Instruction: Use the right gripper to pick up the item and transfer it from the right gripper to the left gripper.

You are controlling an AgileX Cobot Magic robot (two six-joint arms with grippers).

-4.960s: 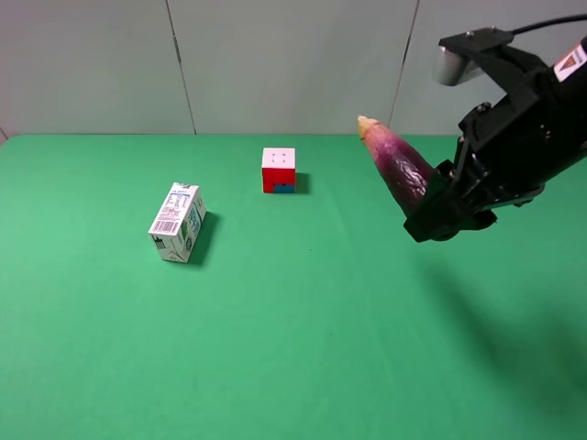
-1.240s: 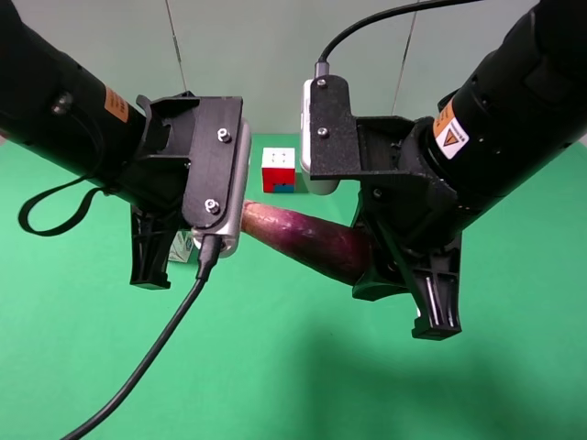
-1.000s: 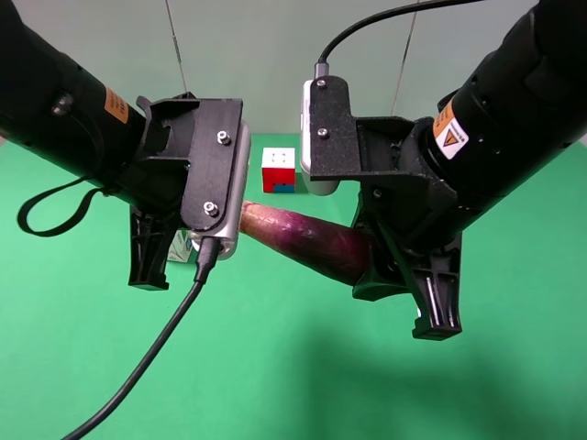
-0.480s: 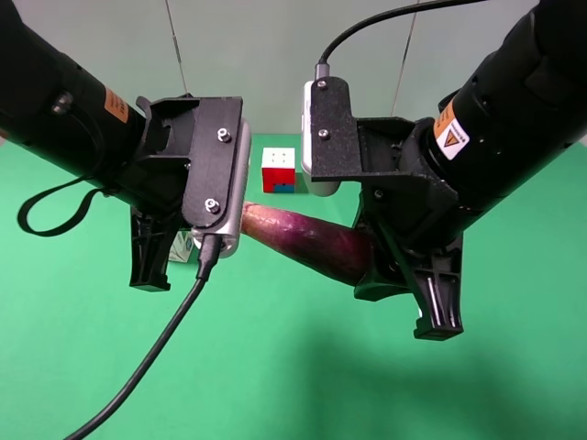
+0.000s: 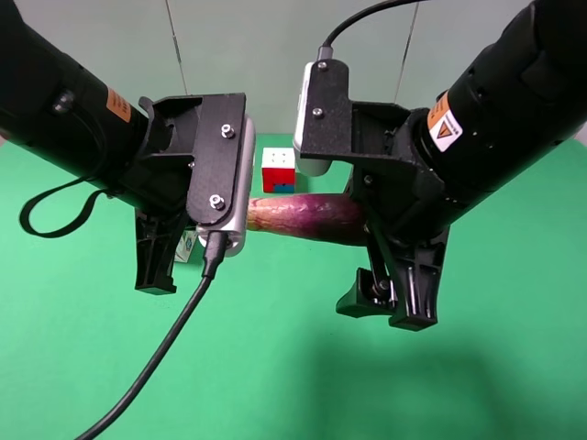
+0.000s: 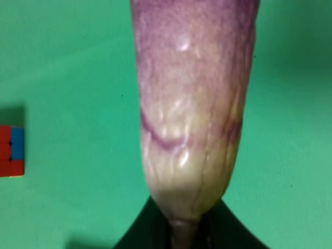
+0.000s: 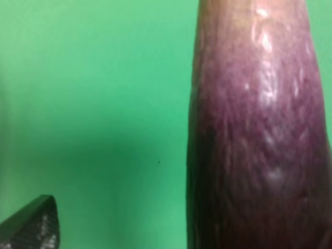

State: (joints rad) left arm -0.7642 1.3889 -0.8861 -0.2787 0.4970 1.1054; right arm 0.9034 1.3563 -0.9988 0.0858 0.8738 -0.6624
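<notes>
The item, a long purple eggplant [image 5: 307,218], hangs level above the green table between the two arms. Its pale stem end [image 6: 187,155] sits in my left gripper [image 5: 237,220], which is shut on it; the black gripper body shows around the tip [image 6: 174,236]. My right gripper [image 5: 385,298] stands open. In the right wrist view one fingertip [image 7: 31,225] is well clear of the dark glossy end [image 7: 259,145], with green table showing between them. The contact points are hidden behind the arms in the high view.
A red-white-blue puzzle cube [image 5: 279,170] sits on the green table [image 5: 293,385] behind the eggplant, also in the left wrist view as the cube [image 6: 11,150]. A white milk carton [image 5: 188,247] peeks out behind the left arm. A black cable [image 5: 156,357] hangs from the left wrist.
The right gripper has opened and let go of the eggplant. The eggplant swung from a downward slant to level, held only at its pale end by the left gripper. The right arm shifted slightly left.
</notes>
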